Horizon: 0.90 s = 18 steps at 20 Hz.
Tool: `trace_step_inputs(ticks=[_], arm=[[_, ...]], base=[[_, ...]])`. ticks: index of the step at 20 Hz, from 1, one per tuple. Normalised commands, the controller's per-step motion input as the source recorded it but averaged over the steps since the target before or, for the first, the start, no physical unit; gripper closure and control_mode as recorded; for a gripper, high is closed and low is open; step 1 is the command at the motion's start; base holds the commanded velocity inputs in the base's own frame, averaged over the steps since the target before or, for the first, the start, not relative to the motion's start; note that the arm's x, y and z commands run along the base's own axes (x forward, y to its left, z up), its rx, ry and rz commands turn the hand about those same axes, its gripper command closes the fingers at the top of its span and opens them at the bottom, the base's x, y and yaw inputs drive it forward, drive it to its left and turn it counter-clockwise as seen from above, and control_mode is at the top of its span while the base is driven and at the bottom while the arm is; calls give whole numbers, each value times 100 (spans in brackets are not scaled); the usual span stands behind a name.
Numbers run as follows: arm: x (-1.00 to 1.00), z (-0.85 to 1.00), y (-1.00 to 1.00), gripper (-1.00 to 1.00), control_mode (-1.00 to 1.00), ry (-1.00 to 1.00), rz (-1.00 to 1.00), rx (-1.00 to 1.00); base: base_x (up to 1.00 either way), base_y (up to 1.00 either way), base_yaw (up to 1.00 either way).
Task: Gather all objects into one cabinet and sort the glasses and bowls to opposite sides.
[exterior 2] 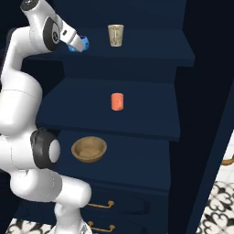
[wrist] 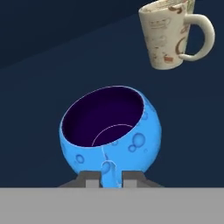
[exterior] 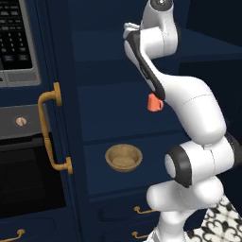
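The gripper point(wrist: 105, 179) is closed on the handle of the blue mug point(wrist: 110, 135), its two dark finger tips pinching it so that the mug's dark purple inside faces the hand camera. In the right base view the gripper point(exterior 2: 78, 45) sits at the left end of the top shelf of the tall navy cabinet point(exterior 2: 137, 123), with a patch of the blue mug point(exterior 2: 84, 44) showing just past the white wrist; whether the mug rests on the shelf board or hangs a little above it is hard to tell from this angle.

On that same top shelf, to the right of the blue mug and apart from it, stands the beige mug point(exterior 2: 115, 35), upright (in the hand view the beige mug point(wrist: 168, 35) appears tilted in the upper right corner, handle to the right, because the hand itself is rolled).

One shelf down, the orange-red mug point(exterior 2: 117, 101) stands alone near the middle; in the left base view the orange-red mug point(exterior: 154, 102) is partly covered by the arm. On the shelf below that lies the tan wooden bowl point(exterior 2: 89, 149), open side up, toward the left. Beneath it are drawers with brass pulls point(exterior 2: 101, 204). The long curved brass door handle point(exterior: 51, 133) shows at the left of the left base view.
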Motion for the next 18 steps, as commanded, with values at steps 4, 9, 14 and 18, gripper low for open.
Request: trace_step_inputs(ticks=[4,9,14,18], arm=[[63,-21,0,100,-100,5,0,0],[10,-7,-4,100,-100,4,0,5],[1,-17,-8,-100,-100,5,0,16],[1,-12,-6,-100,-100,3,0,14]], base=[[0,0,0],[0,0,0],[0,0,0],[0,0,0]])
